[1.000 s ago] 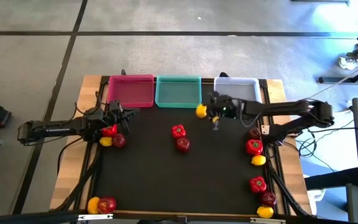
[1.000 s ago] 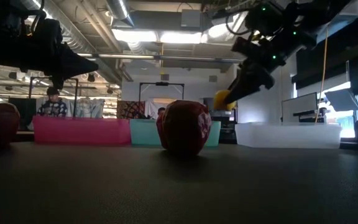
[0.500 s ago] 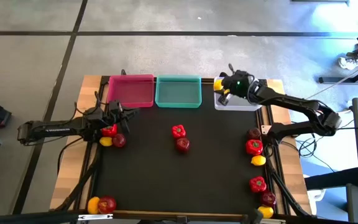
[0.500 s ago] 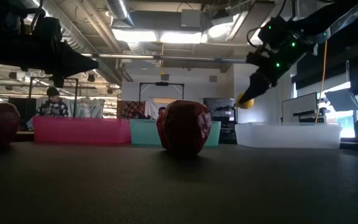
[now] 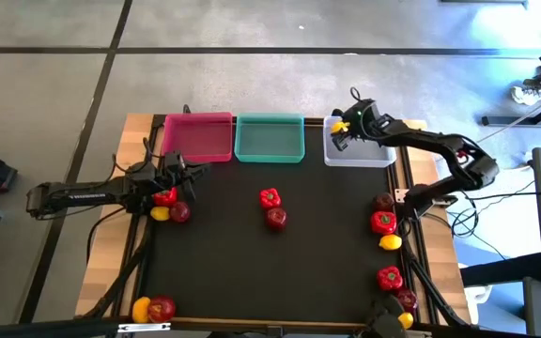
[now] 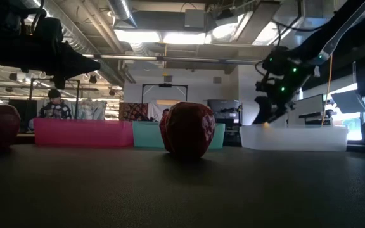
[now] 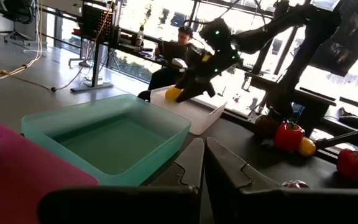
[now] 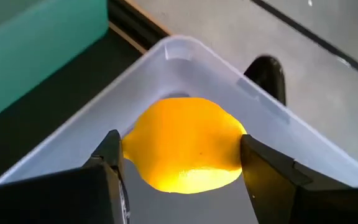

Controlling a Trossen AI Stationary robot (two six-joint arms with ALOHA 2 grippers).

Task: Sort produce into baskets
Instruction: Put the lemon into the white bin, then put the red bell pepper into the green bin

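My right gripper is shut on a yellow lemon over the far left corner of the pale grey-white basket. In the low view it is down at the basket's rim. My left gripper waits at the table's left, shut and empty, just beyond a red pepper, a lemon and an apple. The pink basket and the teal basket stand side by side at the far edge. My right gripper pinches the lemon between its two fingers, one on each of two opposite sides. The fingers slant down into the basket's far left corner. I cannot tell whether the lemon touches the basket's floor.
A pepper and an apple lie mid-table. Along the right edge lie an apple, a pepper, a lemon and more produce nearer. A lemon and an apple lie at the near left corner.
My right gripper has carried the lemon from beside the teal basket's near right corner toward the table's far right, over the grey-white basket, then down to its rim. The lemon stays in its fingers.
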